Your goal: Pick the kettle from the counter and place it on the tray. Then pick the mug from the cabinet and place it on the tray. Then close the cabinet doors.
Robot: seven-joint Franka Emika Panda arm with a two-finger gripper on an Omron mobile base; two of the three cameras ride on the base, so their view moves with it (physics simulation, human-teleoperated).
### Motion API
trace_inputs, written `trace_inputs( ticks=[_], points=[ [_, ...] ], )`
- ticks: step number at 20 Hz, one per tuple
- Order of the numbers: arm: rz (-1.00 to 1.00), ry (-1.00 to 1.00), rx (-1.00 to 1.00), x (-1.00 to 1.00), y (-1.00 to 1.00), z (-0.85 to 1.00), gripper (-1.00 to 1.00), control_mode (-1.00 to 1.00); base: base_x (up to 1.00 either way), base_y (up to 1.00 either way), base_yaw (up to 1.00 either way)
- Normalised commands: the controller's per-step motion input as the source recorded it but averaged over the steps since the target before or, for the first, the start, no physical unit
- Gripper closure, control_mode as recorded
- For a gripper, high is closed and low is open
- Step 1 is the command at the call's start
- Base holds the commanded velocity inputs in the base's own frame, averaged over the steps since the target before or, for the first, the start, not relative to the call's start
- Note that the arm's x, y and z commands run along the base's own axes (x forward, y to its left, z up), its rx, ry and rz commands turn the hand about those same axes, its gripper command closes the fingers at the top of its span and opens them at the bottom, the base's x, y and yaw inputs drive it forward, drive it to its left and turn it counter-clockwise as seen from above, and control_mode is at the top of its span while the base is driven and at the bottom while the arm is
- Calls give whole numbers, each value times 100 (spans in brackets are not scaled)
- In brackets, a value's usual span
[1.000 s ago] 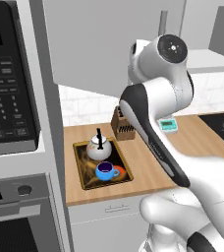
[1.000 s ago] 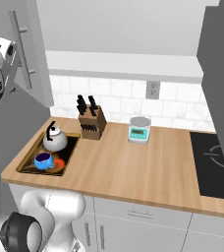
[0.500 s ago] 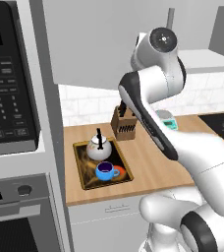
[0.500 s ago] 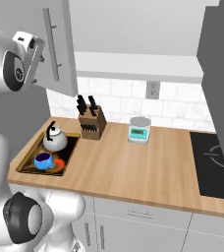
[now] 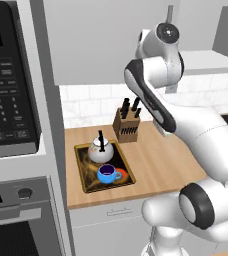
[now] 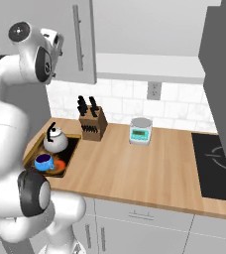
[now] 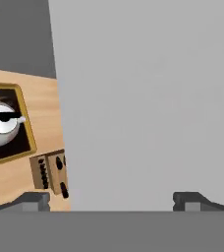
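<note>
The white-grey kettle (image 5: 100,149) and the blue mug (image 5: 107,173) both sit on the dark tray (image 5: 84,175) at the left end of the wooden counter (image 5: 151,165). In the right base view the kettle (image 6: 55,142) stands behind the mug (image 6: 44,161) on that tray (image 6: 68,158). My arm is raised, its hand against the front face of a grey cabinet door (image 6: 85,54) with a silver bar handle (image 6: 78,37). In the hand view my gripper (image 7: 114,201) is open, facing the flat door panel (image 7: 148,98), holding nothing. The door looks slightly ajar.
A wooden knife block (image 5: 127,125) stands just right of the tray, against the tiled wall. A small white scale (image 6: 141,131) sits further right on the counter, and a black cooktop (image 6: 216,166) lies at the far right. The microwave and oven unit (image 5: 11,100) rises on the left.
The arm has swung up and across, and the cabinet door has turned from wide open to nearly flat against the cabinet. Kettle and mug stayed on the tray.
</note>
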Motion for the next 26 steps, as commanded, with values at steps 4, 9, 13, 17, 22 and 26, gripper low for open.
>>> trace_inputs(
  ticks=[4,9,13,17,22,26],
  points=[
    [16,1,0,76,-1,-18,-100,-100,0,0,0],
    [11,0,-7,52,2,-22,-100,-100,0,0,0],
    [9,0,-12,22,0,-30,-100,-100,0,0,0],
    [6,1,-14,-61,0,-14,-100,-100,0,0,0],
    [0,0,-3,-86,-3,0,-100,-100,0,0,0],
    [2,19,0,-79,-5,0,-100,-100,0,0,0]
  ],
)
